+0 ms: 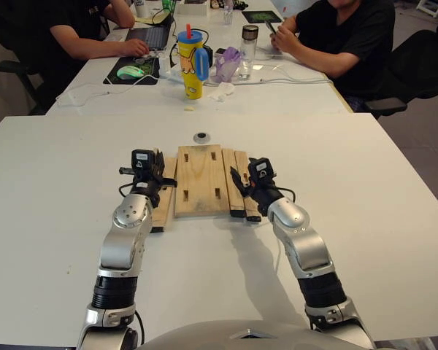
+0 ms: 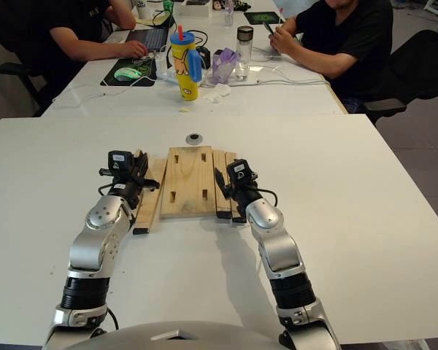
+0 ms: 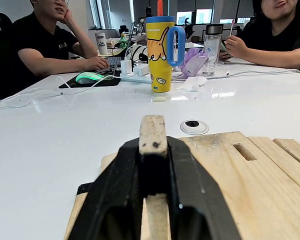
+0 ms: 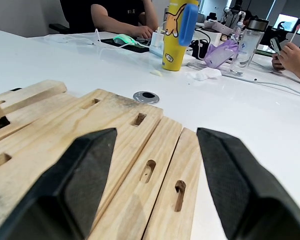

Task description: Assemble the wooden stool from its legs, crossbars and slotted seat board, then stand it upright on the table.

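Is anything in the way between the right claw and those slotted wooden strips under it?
Nothing visible does. The right claw is open above the slotted strips beside the seat board, with only air between.

Silver arms (image 1: 125,237), black pincers (image 1: 158,165) (thin black cables (image 1: 123,191))

Pale wood seat board (image 1: 201,180) and bar (image 3: 153,135), white table (image 1: 58,219), yellow cup (image 1: 191,69), blue handle (image 1: 202,64)

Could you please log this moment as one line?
left claw: shut on wooden bar | right claw: open over slotted legs | seat board: flat on table | assembly: first bar upright in a leg
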Controlling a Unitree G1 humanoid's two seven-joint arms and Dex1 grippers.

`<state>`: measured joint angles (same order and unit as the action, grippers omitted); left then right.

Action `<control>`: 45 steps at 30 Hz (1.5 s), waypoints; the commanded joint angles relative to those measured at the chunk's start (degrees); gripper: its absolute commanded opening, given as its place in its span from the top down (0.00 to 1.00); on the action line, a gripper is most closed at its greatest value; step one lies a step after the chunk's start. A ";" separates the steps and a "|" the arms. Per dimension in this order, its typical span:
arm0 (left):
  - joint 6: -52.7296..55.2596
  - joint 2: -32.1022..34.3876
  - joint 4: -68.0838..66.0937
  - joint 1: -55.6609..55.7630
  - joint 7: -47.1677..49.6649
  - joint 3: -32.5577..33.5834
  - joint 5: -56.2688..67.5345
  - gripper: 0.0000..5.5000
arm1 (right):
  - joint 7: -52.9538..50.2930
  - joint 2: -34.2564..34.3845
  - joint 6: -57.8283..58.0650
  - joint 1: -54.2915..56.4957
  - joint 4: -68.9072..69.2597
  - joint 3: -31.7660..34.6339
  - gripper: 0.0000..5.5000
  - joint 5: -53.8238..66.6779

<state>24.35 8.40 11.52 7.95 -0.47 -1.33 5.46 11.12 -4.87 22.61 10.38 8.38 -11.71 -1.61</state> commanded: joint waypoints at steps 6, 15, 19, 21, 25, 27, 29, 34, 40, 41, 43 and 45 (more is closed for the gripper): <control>-4.52 -0.77 -7.94 -5.61 -0.78 1.39 -0.49 0.92 | 1.94 -0.60 -0.37 3.34 -2.34 0.75 0.46 0.66; -12.11 -1.81 -2.77 -3.07 -1.52 4.52 1.14 0.66 | 2.76 -0.22 -1.29 3.18 -3.51 0.42 0.46 0.93; -14.00 -1.99 0.85 -2.76 -1.93 5.63 2.26 0.55 | 2.91 0.00 -1.64 3.08 -3.85 0.74 0.46 1.09; -14.37 -1.85 2.94 -2.01 -1.84 6.10 2.52 0.52 | 2.89 0.08 -1.85 3.07 -4.21 0.81 0.46 1.08; -12.55 -2.00 6.46 2.40 -0.90 7.59 4.11 0.52 | 2.93 0.29 -2.41 3.11 -5.03 0.80 0.46 1.05; -9.98 -1.81 6.47 6.92 -0.74 8.11 5.22 0.52 | 2.87 0.50 -2.76 3.26 -5.52 0.81 0.46 1.02; -7.34 -1.48 4.64 12.00 -0.58 9.23 6.91 0.52 | 2.90 0.70 -3.13 3.55 -6.12 0.73 0.46 0.96; -2.99 0.66 -2.55 22.96 -1.53 12.56 10.43 0.52 | 3.01 0.88 -3.79 3.78 -6.84 0.69 0.46 0.99; 2.99 -0.48 -14.51 19.49 -2.67 11.64 11.13 0.52 | 3.34 0.99 -4.23 4.70 -7.91 0.48 0.46 0.87; 4.04 -1.59 -16.79 15.72 -1.86 11.61 10.80 0.52 | 3.44 1.07 -4.38 5.06 -8.37 0.37 0.46 0.83; 6.39 -3.32 -19.43 10.73 -1.79 11.37 11.41 0.52 | 3.68 1.10 -4.56 5.92 -9.27 0.28 0.46 0.74; 5.54 -4.62 -18.98 9.25 -1.77 10.87 11.64 0.52 | 3.78 0.93 -4.51 6.65 -9.51 0.57 0.46 0.74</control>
<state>24.51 6.98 -2.35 25.66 -2.95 10.71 16.91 14.48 -4.00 18.34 15.25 -0.52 -11.57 -1.30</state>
